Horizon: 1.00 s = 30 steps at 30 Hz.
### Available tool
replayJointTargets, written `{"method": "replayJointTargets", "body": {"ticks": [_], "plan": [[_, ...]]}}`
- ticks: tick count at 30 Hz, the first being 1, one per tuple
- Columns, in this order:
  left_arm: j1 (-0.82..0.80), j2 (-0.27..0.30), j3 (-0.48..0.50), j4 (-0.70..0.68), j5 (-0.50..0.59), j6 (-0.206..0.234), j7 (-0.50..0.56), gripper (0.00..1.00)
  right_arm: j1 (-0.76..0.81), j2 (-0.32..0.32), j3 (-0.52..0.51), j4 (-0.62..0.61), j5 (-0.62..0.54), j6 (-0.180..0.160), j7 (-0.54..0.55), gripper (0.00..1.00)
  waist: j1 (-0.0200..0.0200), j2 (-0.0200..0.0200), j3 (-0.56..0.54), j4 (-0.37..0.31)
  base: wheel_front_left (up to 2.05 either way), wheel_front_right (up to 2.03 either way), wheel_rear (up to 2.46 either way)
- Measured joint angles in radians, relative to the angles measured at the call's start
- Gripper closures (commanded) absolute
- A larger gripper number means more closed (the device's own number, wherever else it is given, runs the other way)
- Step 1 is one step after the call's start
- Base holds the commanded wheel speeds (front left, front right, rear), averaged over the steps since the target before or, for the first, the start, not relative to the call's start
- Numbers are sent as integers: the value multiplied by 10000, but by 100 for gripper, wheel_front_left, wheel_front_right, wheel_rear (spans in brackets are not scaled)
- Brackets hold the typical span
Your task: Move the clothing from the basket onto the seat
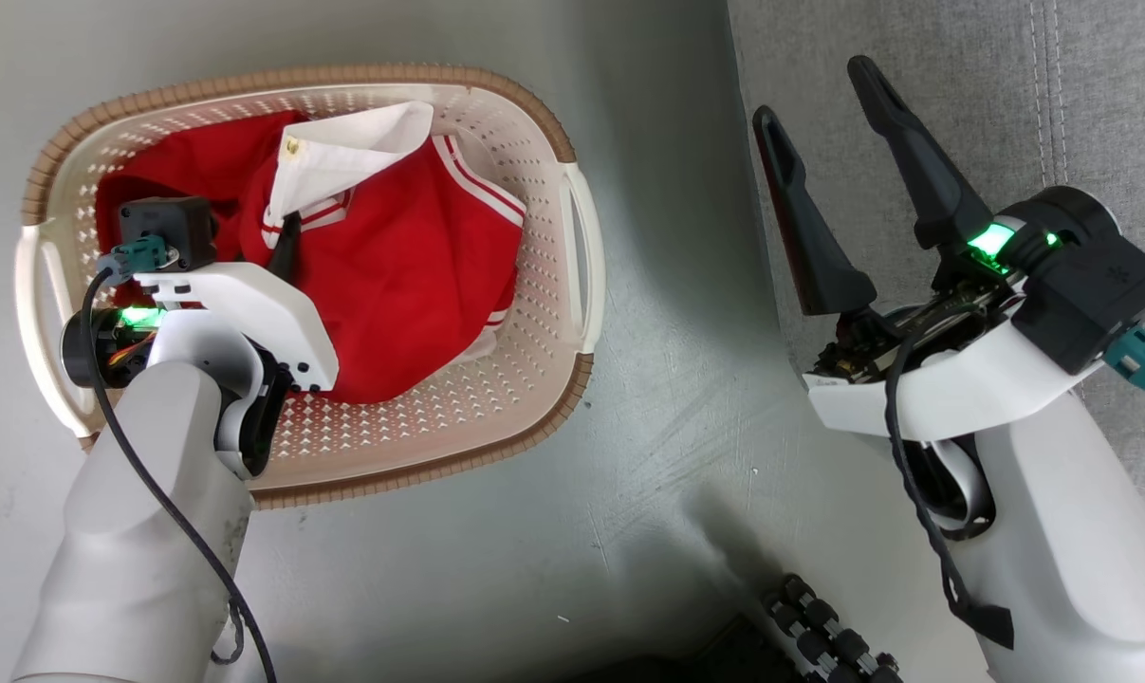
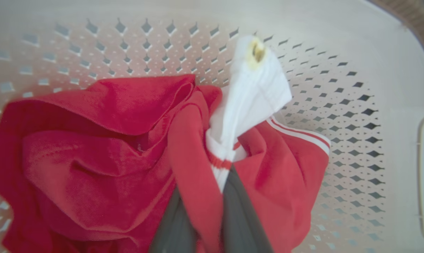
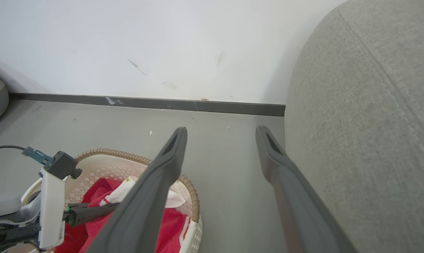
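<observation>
The clothing (image 1: pixel 411 285) is lying in the basket (image 1: pixel 534 379), red with a white collar sticking up. In the head view, the basket is sitting on the grey floor (image 1: pixel 667 379), off to the robot's left. The left gripper (image 1: pixel 283 242) is reaching down into the basket, and its dark tip is touching the cloth just under the collar. The right gripper (image 1: pixel 814 95) is hanging over the edge of the seat (image 1: pixel 961 95), well apart from the basket. Its two fingers are standing wide apart and holding nothing.

In the left wrist view, the clothing (image 2: pixel 92 147) is bunching up against the holey wall of the basket (image 2: pixel 338 52). The left gripper (image 2: pixel 206 182) is squeezing a fold of red cloth between its two fingers, right below the white collar (image 2: pixel 254 91). The picture is a bit blurry here, so the pinch looks tight but it is hard to be sure.

In the right wrist view, the right gripper (image 3: pixel 222 130) is pointing at the floor by the white wall (image 3: pixel 162 52), fingers spread, with the seat (image 3: pixel 366 123) rising just beside it. Low down, the basket (image 3: pixel 110 153) is showing with the clothing (image 3: pixel 173 225) inside, and the left gripper (image 3: pixel 110 207) is poking into the cloth.
</observation>
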Motion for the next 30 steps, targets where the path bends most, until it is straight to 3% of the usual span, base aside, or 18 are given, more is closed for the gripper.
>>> {"method": "replayJointTargets", "body": {"ticks": [19,30], "plan": [[866,-263,276,-127,-497,-523,-1590,100,-215,-19,-290,669,-385,0,-2,0,0,0,-1538,643,0,0,0],[1707,-370,267,-82,-792,-786,-2291,100,436,-38,-696,1049,-518,0,0,0,0,0,-2813,991,0,0,0]]}}
